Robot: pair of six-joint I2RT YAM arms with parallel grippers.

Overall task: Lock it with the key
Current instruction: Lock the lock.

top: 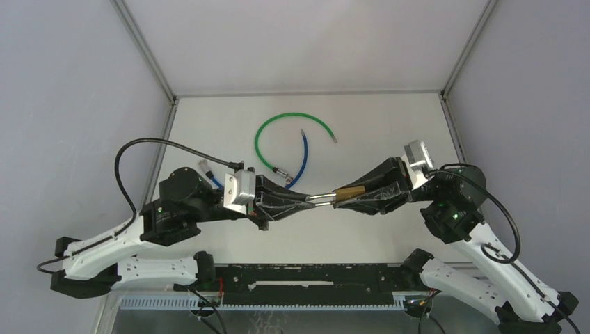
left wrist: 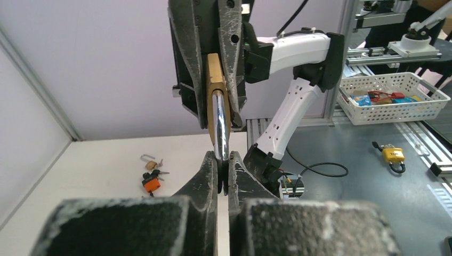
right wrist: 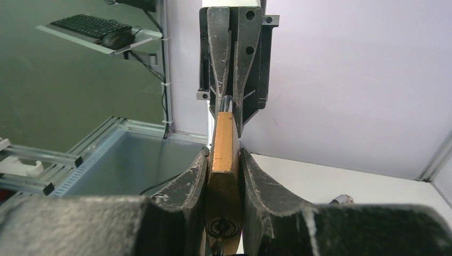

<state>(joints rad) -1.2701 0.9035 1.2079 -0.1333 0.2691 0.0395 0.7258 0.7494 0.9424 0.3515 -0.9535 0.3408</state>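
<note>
A brass padlock [top: 348,191] hangs in the air between my two grippers at the table's middle. My right gripper [top: 342,196] is shut on its brass body [right wrist: 224,144]. The keyhole [right wrist: 223,226] faces the right wrist camera. My left gripper [top: 313,200] is shut on the steel shackle [left wrist: 219,122], with the brass body [left wrist: 215,80] beyond it. In the left wrist view a small bunch of keys with an orange tag [left wrist: 152,181] lies on the white table beside a small padlock [left wrist: 150,161]. This bunch is hidden in the top view.
A green cable [top: 278,125] and a blue cable [top: 304,156] lie curled on the table behind the grippers. A small white and blue connector [top: 206,168] lies by the left arm. A white basket [left wrist: 392,96] and a yellow padlock [left wrist: 393,156] sit outside the cell.
</note>
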